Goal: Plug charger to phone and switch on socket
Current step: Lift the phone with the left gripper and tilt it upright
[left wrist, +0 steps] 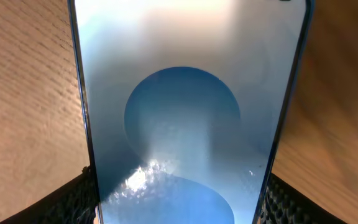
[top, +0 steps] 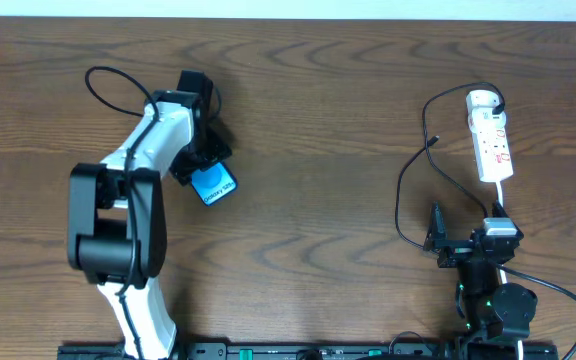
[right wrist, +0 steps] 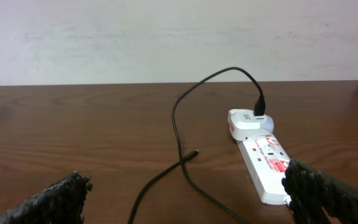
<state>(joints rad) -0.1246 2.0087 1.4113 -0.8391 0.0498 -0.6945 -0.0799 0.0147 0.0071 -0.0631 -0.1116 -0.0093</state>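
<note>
The phone (top: 214, 185), with its blue oval wallpaper lit, is at the left of the table and fills the left wrist view (left wrist: 185, 106). My left gripper (top: 200, 165) is shut on it, one finger pad on each long edge (left wrist: 179, 202). The white socket strip (top: 490, 135) lies at the far right and also shows in the right wrist view (right wrist: 263, 162). The black charger cable (top: 400, 200) runs from a white adapter (right wrist: 247, 121) on the strip's far end. Its loose connector tip (top: 435, 140) rests on the table (right wrist: 196, 152). My right gripper (top: 468, 232) is open and empty (right wrist: 185, 199), short of the tip.
The strip's white cord (top: 501, 205) runs back toward the right arm's base. The charger cable crosses itself (right wrist: 182, 160) on the wood between my right fingers. The table's far edge meets a pale wall (right wrist: 166, 37).
</note>
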